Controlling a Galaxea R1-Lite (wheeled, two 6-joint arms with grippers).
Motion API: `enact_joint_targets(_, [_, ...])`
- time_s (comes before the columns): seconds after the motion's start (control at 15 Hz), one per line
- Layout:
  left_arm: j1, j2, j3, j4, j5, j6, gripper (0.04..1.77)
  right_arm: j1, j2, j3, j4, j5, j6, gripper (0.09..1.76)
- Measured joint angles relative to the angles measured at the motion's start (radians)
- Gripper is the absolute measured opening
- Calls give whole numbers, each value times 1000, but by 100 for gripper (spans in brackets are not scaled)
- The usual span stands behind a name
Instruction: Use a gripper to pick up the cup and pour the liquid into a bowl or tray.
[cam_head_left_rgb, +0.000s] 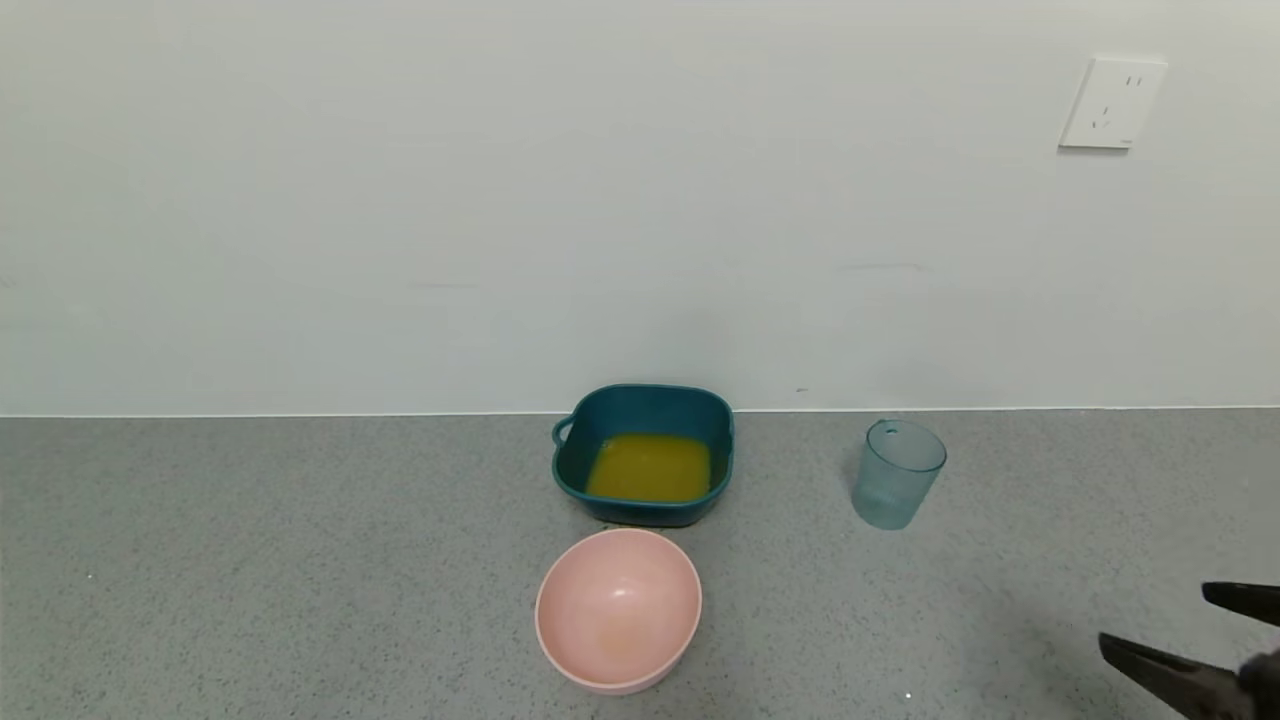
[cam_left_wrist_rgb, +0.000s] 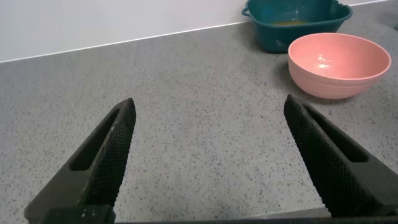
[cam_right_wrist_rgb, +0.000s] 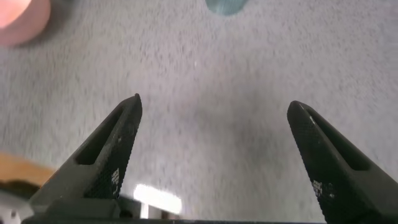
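Observation:
The pale blue-green cup stands upright on the grey counter, right of the teal dish, and looks empty. Its base shows at the edge of the right wrist view. The dark teal square dish near the wall holds orange-yellow liquid; the dish also shows in the left wrist view. My right gripper is open and empty at the lower right, well in front of the cup; in its own view only bare counter lies between its jaws. My left gripper is open and empty, out of the head view.
A round pink bowl sits empty just in front of the teal dish, also in the left wrist view. The white wall runs along the counter's back edge. A wall socket is at upper right.

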Motion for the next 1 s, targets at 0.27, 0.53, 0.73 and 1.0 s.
enact_joint_targets(0.27, [0, 0, 0, 0, 0, 0, 172, -4, -259, -4, 191, -8, -35, 170])
enact_joint_targets(0.53, [0, 0, 0, 0, 0, 0, 172, -91, -499, -50, 348, -57, -39, 170])
enact_joint_targets(0.73, [0, 0, 0, 0, 0, 0, 172, -229, -638, -75, 395, -57, -41, 170])
enact_joint_targets(1.0, [0, 0, 0, 0, 0, 0, 172, -289, -772, -67, 401, -39, -38, 170])
